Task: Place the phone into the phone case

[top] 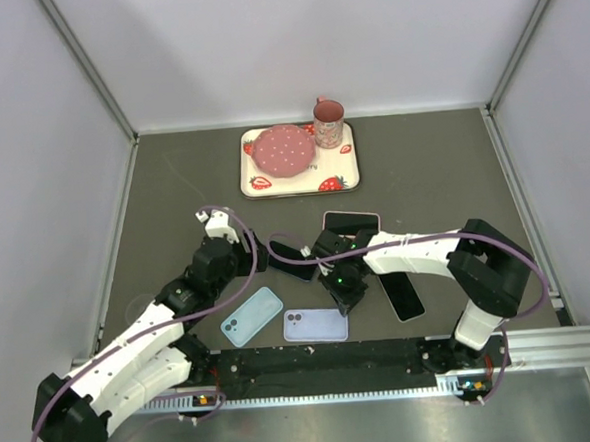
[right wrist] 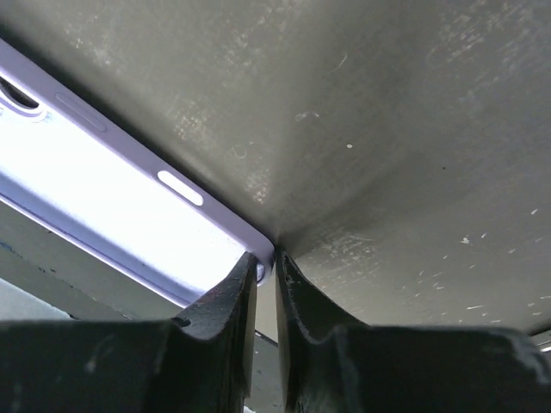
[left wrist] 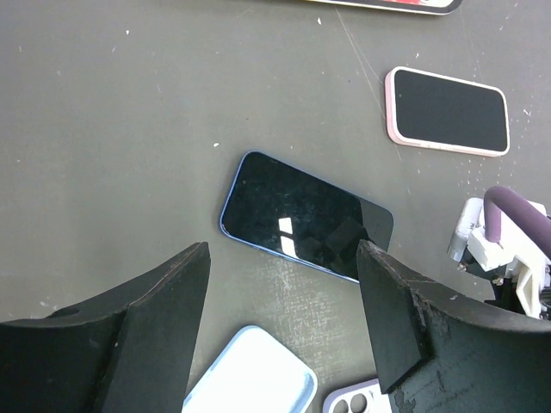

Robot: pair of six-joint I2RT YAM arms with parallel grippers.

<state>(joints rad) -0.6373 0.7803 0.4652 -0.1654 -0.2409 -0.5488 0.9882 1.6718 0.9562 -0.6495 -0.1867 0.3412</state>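
The left gripper hangs wide open over a dark, blue-rimmed phone lying screen up near the middle of the table. Toward the near edge lie a light blue case and, just right of it, a lilac case. The right gripper pinches the lilac case's far right corner.
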